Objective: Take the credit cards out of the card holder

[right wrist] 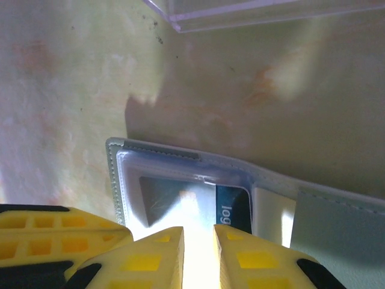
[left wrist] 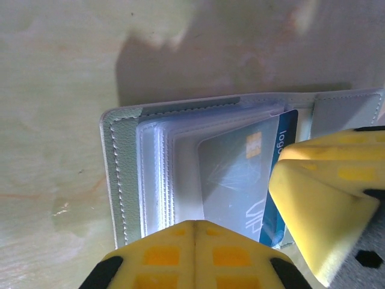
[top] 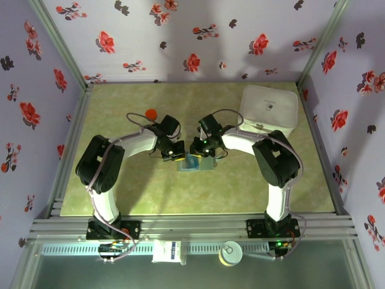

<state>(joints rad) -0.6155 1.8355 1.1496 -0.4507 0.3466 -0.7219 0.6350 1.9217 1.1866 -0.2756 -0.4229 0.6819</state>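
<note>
- Flower-papered walls (top: 36, 90) close in a pale green tabletop (top: 150, 192). A small red object (top: 150, 112) lies at the far left, well apart from the work at centre.
- The left arm (top: 99, 168) rises from its base at the near edge, folds at the elbow and reaches right to mid-table. The left end effector (top: 173, 154) points down at the left end of the card holder (top: 195, 164).
- From the left wrist, the left end effector (left wrist: 194, 232) has its yellow fingers pressed together with no gap. They cover the near edge of the card holder (left wrist: 120, 174); whether they pinch it cannot be told.
- The holder lies open and flat at the tabletop's centre, between the two end effectors, with ridged clear sleeves (left wrist: 162, 174) fanned inside.
- The credit cards (left wrist: 240, 168) sit inside a sleeve. A gold chip shows through the plastic, and a bright blue edge printed "logo" shows at the right.
- A yellow finger (left wrist: 319, 211) of the right end effector (top: 195, 149) covers the cards' right corner.
- From the right wrist, the right end effector (right wrist: 198, 235) hangs over the sleeve, its fingers a narrow gap apart. Glare fills the gap, so any grip cannot be told.
- The right arm (top: 274, 162) mirrors the left, bent at the elbow and reaching left.
- A clear plastic piece (right wrist: 240, 15) lies just beyond the holder, and a white box (top: 269, 107) stands in the far right corner.
</note>
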